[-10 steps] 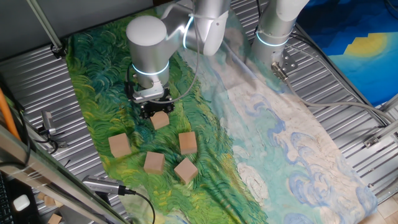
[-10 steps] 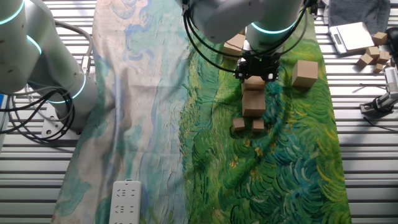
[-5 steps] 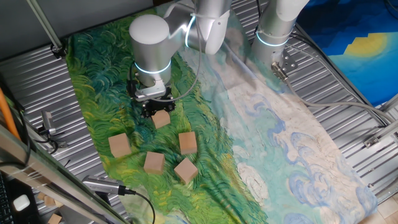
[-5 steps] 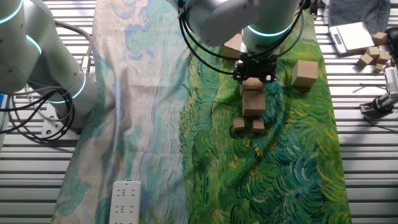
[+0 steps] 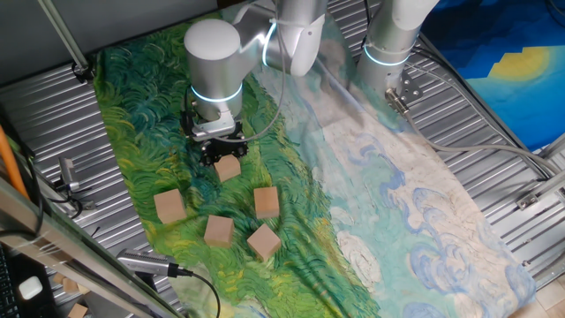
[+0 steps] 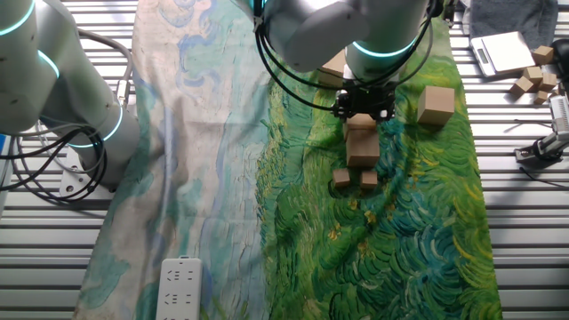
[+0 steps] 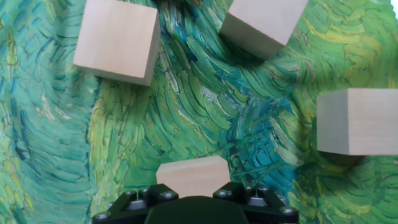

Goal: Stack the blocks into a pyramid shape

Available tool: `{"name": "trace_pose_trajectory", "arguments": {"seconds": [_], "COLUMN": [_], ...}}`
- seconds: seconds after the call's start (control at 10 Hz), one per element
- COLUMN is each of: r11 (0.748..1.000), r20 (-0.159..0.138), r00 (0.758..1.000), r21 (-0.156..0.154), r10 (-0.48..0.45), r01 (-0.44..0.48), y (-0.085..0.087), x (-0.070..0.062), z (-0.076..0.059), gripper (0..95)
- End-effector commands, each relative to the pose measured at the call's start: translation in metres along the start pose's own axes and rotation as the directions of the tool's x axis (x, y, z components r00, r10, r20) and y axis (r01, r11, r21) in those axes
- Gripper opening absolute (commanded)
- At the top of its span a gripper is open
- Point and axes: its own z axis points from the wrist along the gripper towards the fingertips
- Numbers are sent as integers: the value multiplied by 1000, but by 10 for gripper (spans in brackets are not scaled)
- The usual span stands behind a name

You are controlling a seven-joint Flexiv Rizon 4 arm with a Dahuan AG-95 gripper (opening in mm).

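Note:
Light-tan wooden blocks lie on the green painted cloth (image 5: 141, 115). My gripper (image 5: 220, 155) is shut on one block (image 5: 229, 168), held low over the cloth; whether it touches the cloth does not show. The hand view has that block (image 7: 193, 176) between the black fingers (image 7: 155, 191) of the gripper (image 7: 195, 189). Several more blocks lie nearby: one (image 5: 169, 206) at the left, one (image 5: 219, 230) in front, one (image 5: 266, 201) and a turned one (image 5: 263, 240). The other fixed view shows the gripper (image 6: 363, 110) above a block (image 6: 363, 148), and another block (image 6: 436, 104) to the right.
Two small tan pieces (image 6: 341, 178) lie on the cloth near the gripper. A second arm's base (image 5: 388, 44) stands at the back. Ribbed metal table (image 5: 53, 132) surrounds the cloth. A white power strip (image 6: 180, 286) and a tray with small wood pieces (image 6: 520, 71) sit at the edges.
The gripper, still shut on its block, has shifted slightly up and away from the loose blocks. The other blocks have not moved.

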Motion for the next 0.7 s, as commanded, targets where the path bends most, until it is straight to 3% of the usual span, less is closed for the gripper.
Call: {"name": "trace_pose_trajectory", "arguments": {"seconds": [0.1, 0.7], "r11": [1000, 1000], "r20": [-1, 4], "r00": [1000, 1000], "r21": [-1, -2], "r10": [-2, -1], "r01": [2, 1], "y": [0, -1], "x": [0, 0], "z": [1, 2], "gripper": [0, 0]}}
